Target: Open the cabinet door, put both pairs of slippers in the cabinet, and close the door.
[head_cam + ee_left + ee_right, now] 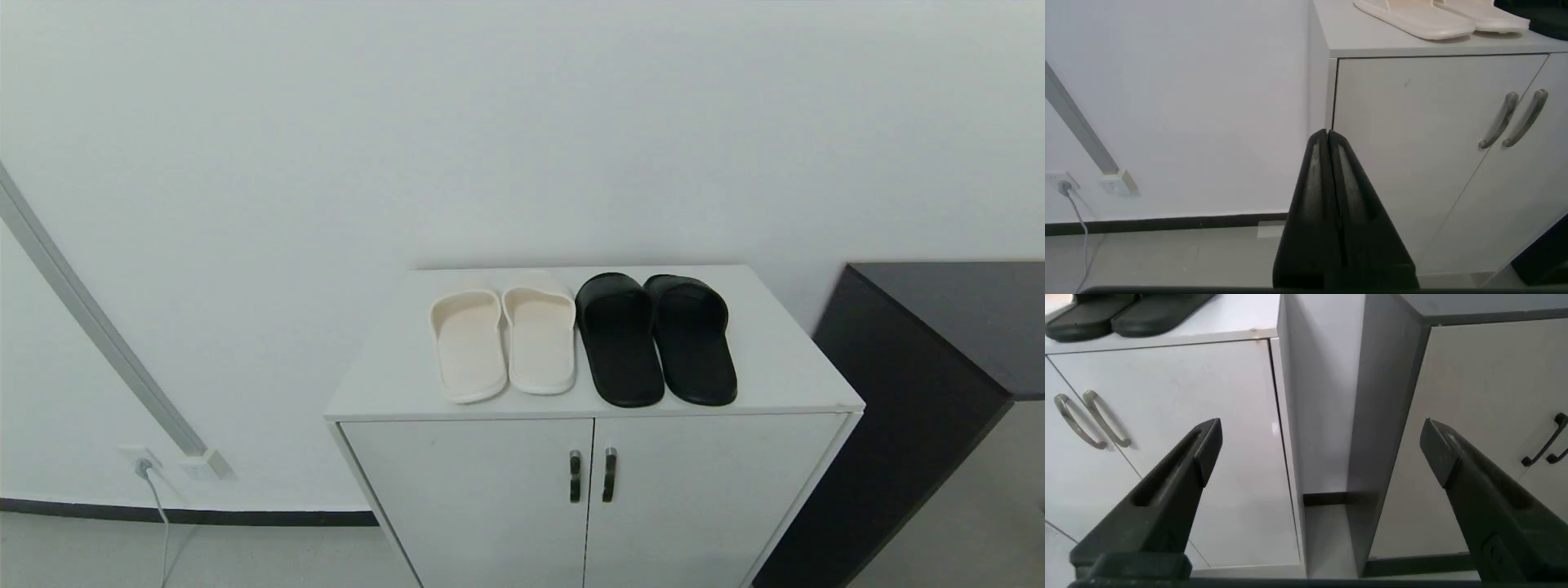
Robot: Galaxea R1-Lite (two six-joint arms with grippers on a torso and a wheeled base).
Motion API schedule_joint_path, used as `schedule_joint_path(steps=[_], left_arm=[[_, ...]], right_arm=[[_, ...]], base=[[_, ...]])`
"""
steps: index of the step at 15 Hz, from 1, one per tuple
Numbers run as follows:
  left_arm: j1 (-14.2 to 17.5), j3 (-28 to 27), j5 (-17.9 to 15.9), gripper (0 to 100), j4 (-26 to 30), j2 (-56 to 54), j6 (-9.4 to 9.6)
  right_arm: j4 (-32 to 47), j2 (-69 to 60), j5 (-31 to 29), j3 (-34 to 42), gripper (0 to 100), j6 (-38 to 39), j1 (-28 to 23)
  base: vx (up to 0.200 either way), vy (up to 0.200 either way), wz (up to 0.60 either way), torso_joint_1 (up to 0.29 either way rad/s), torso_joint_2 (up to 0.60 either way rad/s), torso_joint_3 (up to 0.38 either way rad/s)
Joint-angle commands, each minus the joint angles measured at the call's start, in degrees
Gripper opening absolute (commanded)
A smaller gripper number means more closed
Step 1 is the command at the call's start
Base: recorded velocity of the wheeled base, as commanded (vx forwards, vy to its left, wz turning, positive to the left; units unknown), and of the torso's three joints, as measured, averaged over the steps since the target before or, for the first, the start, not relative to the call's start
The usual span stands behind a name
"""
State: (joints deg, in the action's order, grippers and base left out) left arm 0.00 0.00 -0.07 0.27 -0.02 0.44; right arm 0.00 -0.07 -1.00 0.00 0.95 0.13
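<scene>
The white slippers (502, 343) and black slippers (657, 339) lie side by side on top of the cabinet (784, 371). Both doors (473, 498) are closed, with their handles (575, 475) in the middle. My left jaws are pressed together and hold nothing. My right jaws stand wide apart, also empty.

The cabinet (784, 367) is faced in smooth white board with a matt finish, faintly reflective on its side panel. Its door handles (575, 475) appear to be satin metal. The cream slippers (469, 351) and black slippers (620, 351) look moulded from matt, rubbery foam, smooth across the straps. The right gripper (1323, 433) and left gripper (1328, 137) are finished in matt black, seemingly plastic.
</scene>
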Motion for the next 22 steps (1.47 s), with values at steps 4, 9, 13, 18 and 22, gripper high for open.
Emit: schedule_joint_path(steps=[4, 9, 13, 18, 22], left_arm=[[0.00, 0.00, -0.01, 0, 0.00, 0.02, 0.00], [0.00, 0.00, -0.01, 0, 0.00, 0.02, 0.00], [0.00, 0.00, -0.01, 0, 0.00, 0.02, 0.00], [0.00, 0.00, -0.01, 0, 0.00, 0.02, -0.09], [0.00, 0.00, -0.01, 0, 0.00, 0.02, 0.00]], right_arm=[[-0.09, 0.16, -1.81, 0.00, 100, -0.34, -0.22], [-0.09, 0.78, -3.04, -0.18, 100, -2.09, -0.31], [-0.62, 1.92, -1.29, -0.18, 100, -4.29, -0.40], [-1.49, 2.62, -1.37, -0.53, 100, -5.26, -1.36], [2.72, 36.81, 7.15, -38.85, 100, 7.40, 2.06]], base=[[0.000, 0.000, 0.00, 0.000, 0.00, 0.000], [0.000, 0.000, 0.00, 0.000, 0.00, 0.000], [0.000, 0.000, 0.00, 0.000, 0.00, 0.000], [0.000, 0.000, 0.00, 0.000, 0.00, 0.000], [0.000, 0.000, 0.00, 0.000, 0.00, 0.000]])
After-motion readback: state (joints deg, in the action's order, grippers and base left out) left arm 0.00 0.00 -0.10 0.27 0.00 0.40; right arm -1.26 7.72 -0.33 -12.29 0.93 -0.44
